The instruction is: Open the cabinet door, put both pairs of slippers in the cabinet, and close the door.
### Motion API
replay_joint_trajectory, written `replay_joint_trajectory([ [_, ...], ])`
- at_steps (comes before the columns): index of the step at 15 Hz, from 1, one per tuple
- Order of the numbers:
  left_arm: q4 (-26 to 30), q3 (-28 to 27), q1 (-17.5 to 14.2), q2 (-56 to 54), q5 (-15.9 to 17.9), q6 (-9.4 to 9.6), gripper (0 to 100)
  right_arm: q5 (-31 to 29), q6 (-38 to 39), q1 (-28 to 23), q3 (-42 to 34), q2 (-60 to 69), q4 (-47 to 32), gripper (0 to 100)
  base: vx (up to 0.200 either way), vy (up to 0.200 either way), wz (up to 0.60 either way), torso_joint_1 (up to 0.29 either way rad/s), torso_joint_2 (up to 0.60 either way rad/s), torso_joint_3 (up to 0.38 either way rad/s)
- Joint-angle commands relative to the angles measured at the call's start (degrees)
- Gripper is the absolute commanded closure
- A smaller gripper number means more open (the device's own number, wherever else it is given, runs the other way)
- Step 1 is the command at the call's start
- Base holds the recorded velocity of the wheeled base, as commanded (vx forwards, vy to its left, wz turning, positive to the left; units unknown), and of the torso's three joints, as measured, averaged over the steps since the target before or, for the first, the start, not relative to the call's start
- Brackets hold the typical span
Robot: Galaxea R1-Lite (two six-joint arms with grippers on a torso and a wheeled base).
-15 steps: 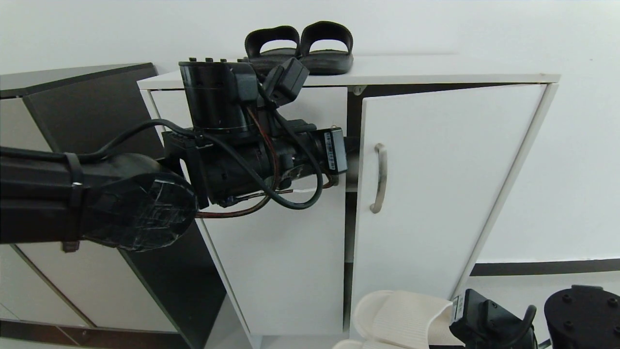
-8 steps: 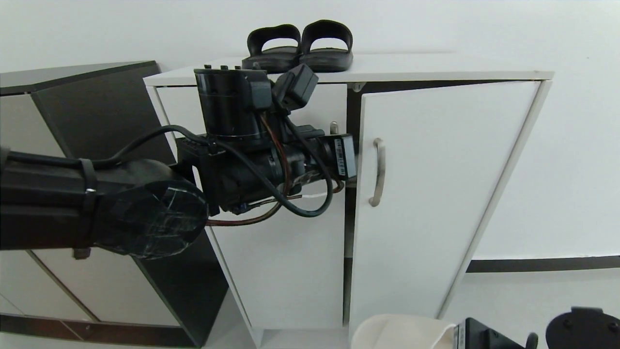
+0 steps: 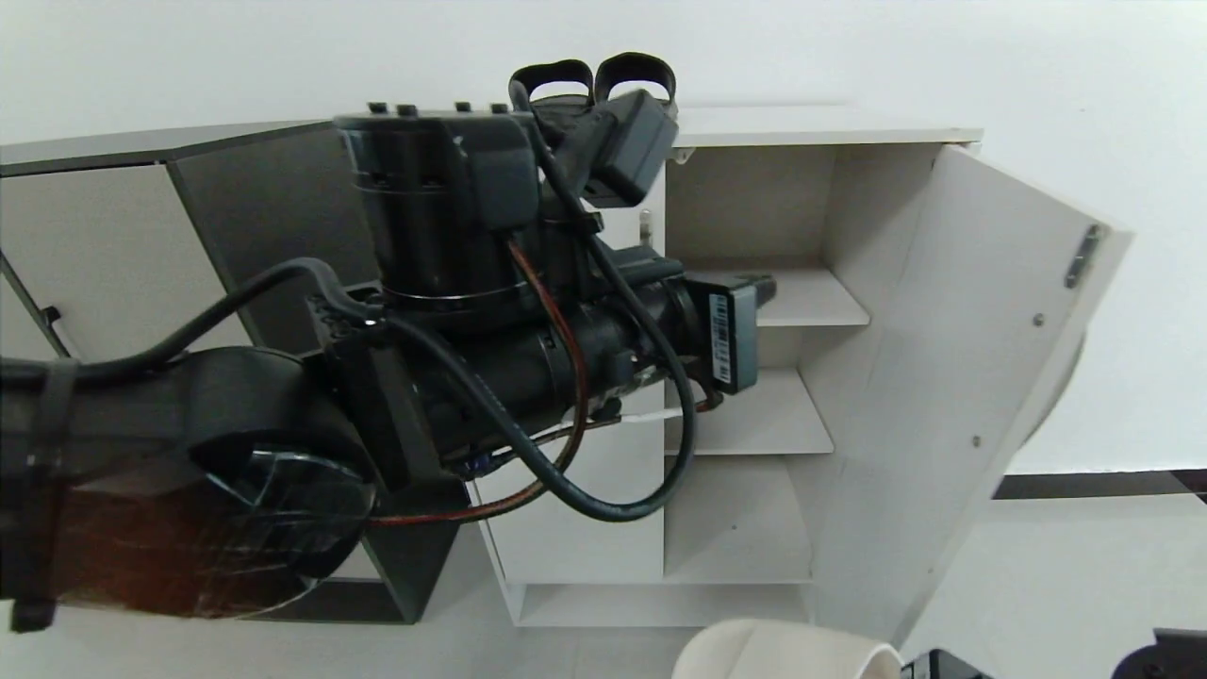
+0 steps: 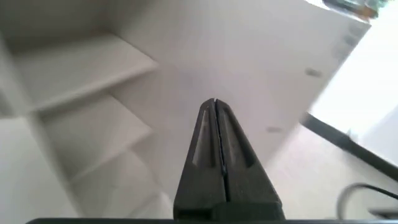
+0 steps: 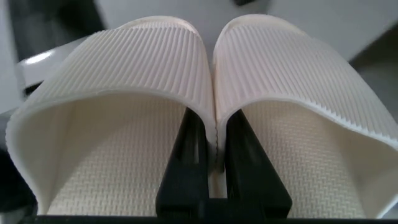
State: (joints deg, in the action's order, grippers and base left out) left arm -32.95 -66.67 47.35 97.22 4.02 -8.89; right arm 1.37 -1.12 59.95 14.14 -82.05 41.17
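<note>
Cream slippers (image 5: 124, 81) ride as a pair in the right gripper (image 5: 214, 143), its two fingers clamped on the inner edges of both ribbed straps. They are held low in front of the cabinet (image 3: 811, 123), beneath the bottom corner of the open cabinet door (image 3: 952, 377). The door stands swung wide to the right, baring the shelves (image 3: 811, 302). The left gripper (image 3: 759, 283) hangs at the mouth of the opening, level with the upper shelf, its fingers pressed together on nothing. The black slippers (image 3: 594, 80) sit side by side on the cabinet's top toward its back edge, above the shut left door (image 3: 566, 519), partly behind the left arm.

Both pairs look like moulded foam, so they are probably light, soft and springy rather than fragile. The ribbing on the cream straps should give the fingers some bite. Pinched only where the two straps meet, one slipper could twist or slide free if tilted sharply, so a level carry onto a shelf seems wise. For the black pair, the likeliest hold is the same: where the two arched straps touch, taking both at once.
</note>
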Motion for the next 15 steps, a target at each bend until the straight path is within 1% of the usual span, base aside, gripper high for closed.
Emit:
replay_joint_trajectory([
  [1, 0.17, 2.86, -4.11, -5.11, -7.54, -0.43, 100, -6.64, 3.14, -3.09, 4.84, -2.94, 0.14, 100, 0.0, 0.0, 0.0, 0.0, 0.0, 0.0],
  [2, 0.17, 5.67, -5.07, -8.54, -12.99, -0.78, 100, -11.3, 6.22, -4.76, 7.48, -4.17, 0.05, 100, 0.0, 0.0, 0.0, 0.0, 0.0, 0.0],
  [3, 0.26, 10.86, -5.95, -13.9, -18.0, -0.43, 100, -16.22, 8.59, -7.04, 10.64, -6.28, 0.05, 100, 0.0, 0.0, 0.0, 0.0, 0.0, 0.0],
  [4, 0.87, 17.98, -7.71, -20.49, -23.27, 0.8, 100, -20.44, 9.12, -9.33, 13.37, -7.51, -0.12, 100, 0.0, 0.0, 0.0, 0.0, 0.0, 0.0],
  [5, 1.66, 24.04, -11.05, -26.12, -28.63, 1.42, 100, -22.55, 9.12, -10.65, 15.21, -8.56, -0.3, 100, 0.0, 0.0, 0.0, 0.0, 0.0, 0.0],
  [6, 2.8, 31.07, -14.65, -32.71, -32.94, 1.59, 100, -24.92, 9.12, -11.35, 16.09, -9.7, -0.3, 100, 0.0, 0.0, 0.0, 0.0, 0.0, 0.0],
  [7, 4.65, 37.93, -20.37, -41.06, -34.61, 2.03, 100, -27.82, 9.12, -11.79, 16.36, -11.28, -0.3, 100, 0.0, 0.0, 0.0, 0.0, 0.0, 0.0],
  [9, 12.3, 47.25, -32.67, -55.82, -34.87, 3.26, 100, -29.05, 9.12, -12.14, 16.01, -12.95, -0.12, 100, 0.0, 0.0, 0.0, 0.0, 0.0, 0.0],
  [10, 15.02, 50.23, -36.19, -61.62, -34.96, 3.44, 100, -29.05, 9.21, -12.14, 16.01, -13.31, -0.21, 100, 0.0, 0.0, 0.0, 0.0, 0.0, 0.0],
  [11, 21.26, 56.74, -42.69, -72.79, -35.58, 3.97, 100, -29.31, 9.12, -12.14, 15.57, -13.66, -0.12, 100, 0.0, 0.0, 0.0, 0.0, 0.0, 0.0],
  [12, 25.22, 59.9, -45.85, -79.55, -35.31, 5.11, 100, -29.23, 9.03, -12.14, 15.04, -13.66, -0.12, 100, 0.0, 0.0, 0.0, 0.0, 0.0, 0.0],
  [13, 29.0, 62.19, -46.73, -86.32, -34.43, 6.95, 100, -29.23, 8.94, -12.14, 14.86, -13.83, -0.12, 100, 0.0, 0.0, 0.0, 0.0, 0.0, 0.0],
  [14, 31.98, 64.3, -46.38, -91.95, -31.18, 8.97, 100, -29.23, 9.03, -12.05, 14.95, -14.19, -0.12, 100, 0.0, 0.0, 0.0, 0.0, 0.0, 0.0],
  [15, 32.78, 65.79, -46.38, -95.64, -24.15, 10.82, 100, -29.23, 9.03, -11.97, 14.86, -14.45, -0.03, 100, 0.0, 0.0, 0.0, 0.0, 0.0, 0.0],
])
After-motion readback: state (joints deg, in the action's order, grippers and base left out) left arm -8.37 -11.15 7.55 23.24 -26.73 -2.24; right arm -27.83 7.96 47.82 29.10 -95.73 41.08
